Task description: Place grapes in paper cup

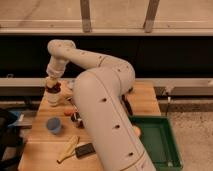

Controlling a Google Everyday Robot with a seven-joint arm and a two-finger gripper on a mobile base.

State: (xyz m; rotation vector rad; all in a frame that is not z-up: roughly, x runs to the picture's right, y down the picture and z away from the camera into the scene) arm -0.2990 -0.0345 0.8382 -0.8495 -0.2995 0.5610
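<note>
The gripper (53, 86) is releasing the grapes (54, 89) into the paper cup (54, 99).

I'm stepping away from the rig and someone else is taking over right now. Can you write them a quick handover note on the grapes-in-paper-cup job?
Gripper: at the far left of the wooden table, pointing down, opening to release the grapes, which sit dark under it.
Paper cup: only partly visible, directly below the grapes by the look of it.
Also on the table: a light-blue cup nearer the front and a banana; a green bin sits at the right.
Done: grapes picked up and carried over the cup.
Left: finish releasing the grapes into the paper cup, withdraw the arm.
</note>
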